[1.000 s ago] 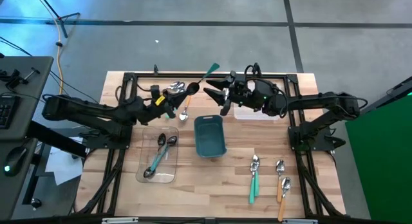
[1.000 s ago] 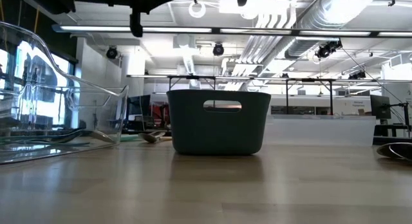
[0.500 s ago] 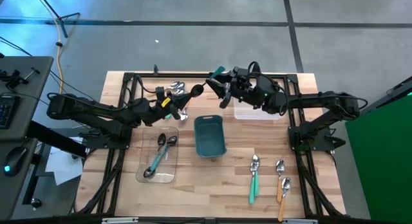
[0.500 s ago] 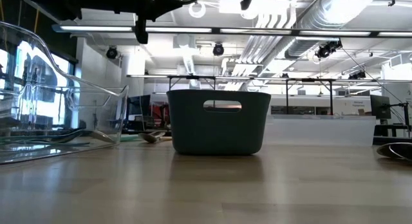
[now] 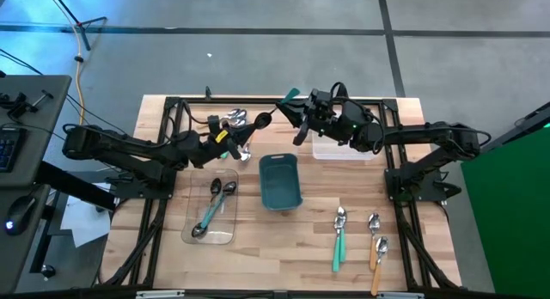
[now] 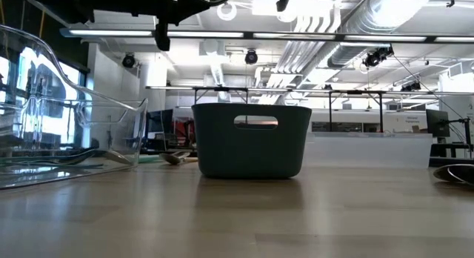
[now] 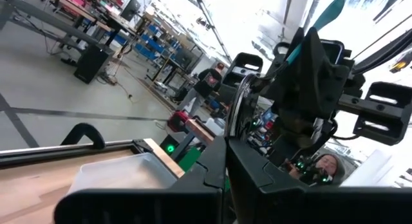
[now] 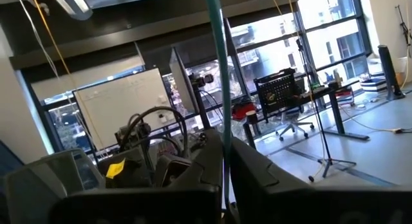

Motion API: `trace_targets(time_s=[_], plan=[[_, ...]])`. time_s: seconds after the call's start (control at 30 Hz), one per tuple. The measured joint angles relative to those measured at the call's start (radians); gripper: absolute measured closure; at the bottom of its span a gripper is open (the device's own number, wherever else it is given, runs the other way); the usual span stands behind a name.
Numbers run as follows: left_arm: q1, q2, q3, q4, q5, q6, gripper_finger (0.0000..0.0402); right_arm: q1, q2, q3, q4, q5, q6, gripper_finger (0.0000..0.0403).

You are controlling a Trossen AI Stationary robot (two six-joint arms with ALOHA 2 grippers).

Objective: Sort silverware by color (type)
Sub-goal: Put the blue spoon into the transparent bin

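Above the far middle of the wooden tabletop (image 5: 258, 247), a teal-handled spoon (image 5: 273, 112) is held in the air between both arms, its shiny bowl toward the left claw (image 5: 245, 134) and its thin teal handle tip toward the right claw (image 5: 292, 110). Both claws are closed on it: the left near the bowl end, the right pinching the slim handle, which runs straight up between its dark fingers (image 8: 199, 172) in the right wrist view. A few more spoons (image 5: 236, 118) with glossy metal bowls lie on the boards at the far edge, just beyond the left claw. A teal rectangular bin (image 5: 279, 180), matte with a cut-out grip in its wall, stands at the middle of the tabletop. To its left a clear plastic tray (image 5: 211, 211) holds three teal-handled spoons with dark bowls (image 5: 215, 189). Near the front right corner lie two teal-handled spoons (image 5: 339, 239) side by side and two orange-handled spoons (image 5: 376, 243) just beside them. Another clear tray (image 5: 344, 151) sits under the right arm.
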Motion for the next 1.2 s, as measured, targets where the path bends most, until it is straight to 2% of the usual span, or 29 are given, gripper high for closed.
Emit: trace_targets(time_s=[0.13, 0.33, 0.53, 0.73, 0.97, 1.2], plan=[[0.001, 0.000, 0.000, -0.022, 0.013, 0.004, 0.0401, -0.001, -0.017, 0.000, -0.056, -0.002, -0.018, 0.0399], [0.044, -0.028, 0.002, -0.145, 0.164, 0.000, 0.0391, 0.000, -0.095, -0.001, -0.265, -0.032, -0.057, 0.0401], [0.080, -0.088, 0.002, -0.287, 0.242, 0.015, 0.0330, 0.000, -0.179, -0.001, -0.487, -0.055, -0.061, 0.0402], [0.086, -0.137, 0.001, -0.336, 0.345, 0.129, 0.0257, 0.001, -0.218, -0.001, -0.648, -0.112, -0.056, 0.0402], [0.086, -0.172, 0.001, -0.340, 0.456, 0.159, 0.0190, 0.001, -0.210, -0.001, -0.661, -0.185, -0.048, 0.0402], [0.084, -0.175, 0.001, -0.344, 0.478, 0.156, 0.0170, 0.003, -0.195, -0.001, -0.656, -0.214, -0.034, 0.0402]])
